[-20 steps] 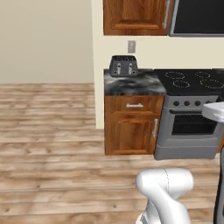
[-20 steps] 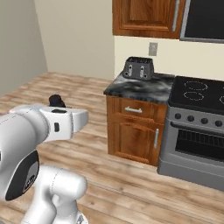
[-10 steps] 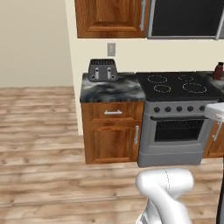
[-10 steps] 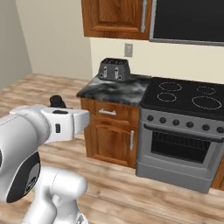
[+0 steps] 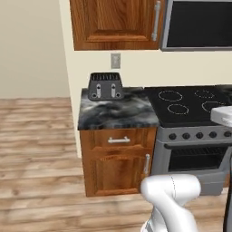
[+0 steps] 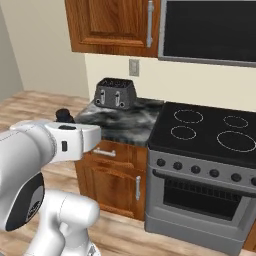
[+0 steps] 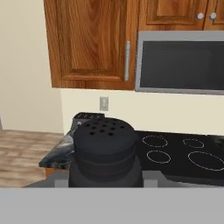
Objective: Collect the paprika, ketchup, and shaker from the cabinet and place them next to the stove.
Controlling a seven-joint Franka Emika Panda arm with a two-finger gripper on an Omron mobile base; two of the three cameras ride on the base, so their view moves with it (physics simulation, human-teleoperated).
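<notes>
One gripper [image 7: 105, 186] around upright shaker [image 7: 105, 148]

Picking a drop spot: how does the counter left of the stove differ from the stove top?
The counter is grey marbled stone; the stove top is plain black glass with white rings. The counter carries a toaster; the stove top has nothing on it. Both sit level, side by side.
</notes>
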